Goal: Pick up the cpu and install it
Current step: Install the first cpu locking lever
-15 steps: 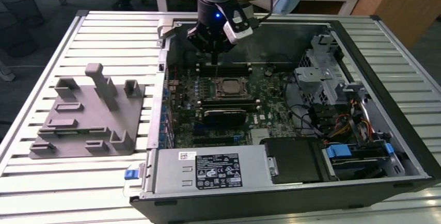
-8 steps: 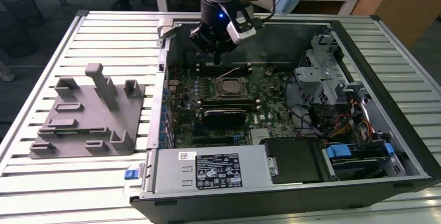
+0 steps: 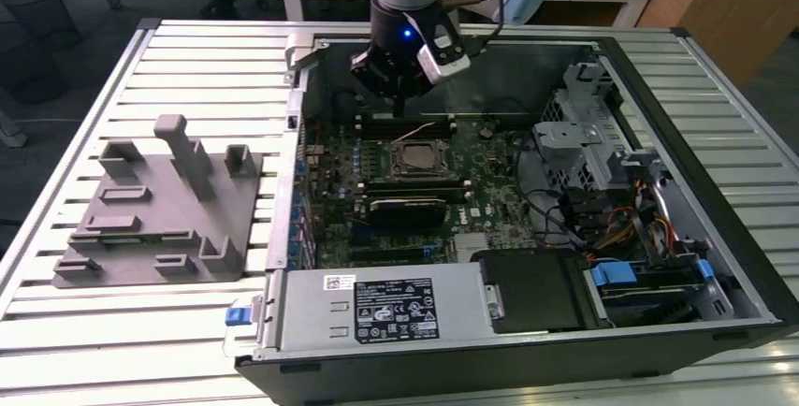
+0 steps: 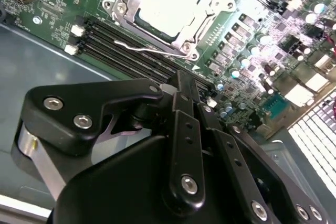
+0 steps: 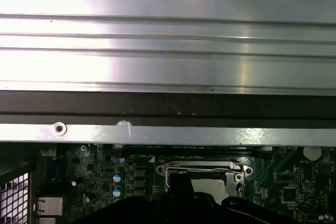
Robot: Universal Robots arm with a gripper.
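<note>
The cpu point(image 4: 167, 4) lies flat inside the motherboard socket point(image 4: 123, 6); the gripper point(image 4: 181, 80), fingers together and empty, hovers beside that socket. Probably light, stiff, fragile: best held by its thin edges

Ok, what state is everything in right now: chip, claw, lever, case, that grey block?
chip: seated flat in the socket on the board, silvery top showing, not held.
claw: shut, nothing seen in it, raised above the board beside the socket.
socket lever: raised at a slant from the socket; not latched.
computer case: on its side, side panel off.
grey block: on the table, at the exterior view's left of the case, untouched.
</note>
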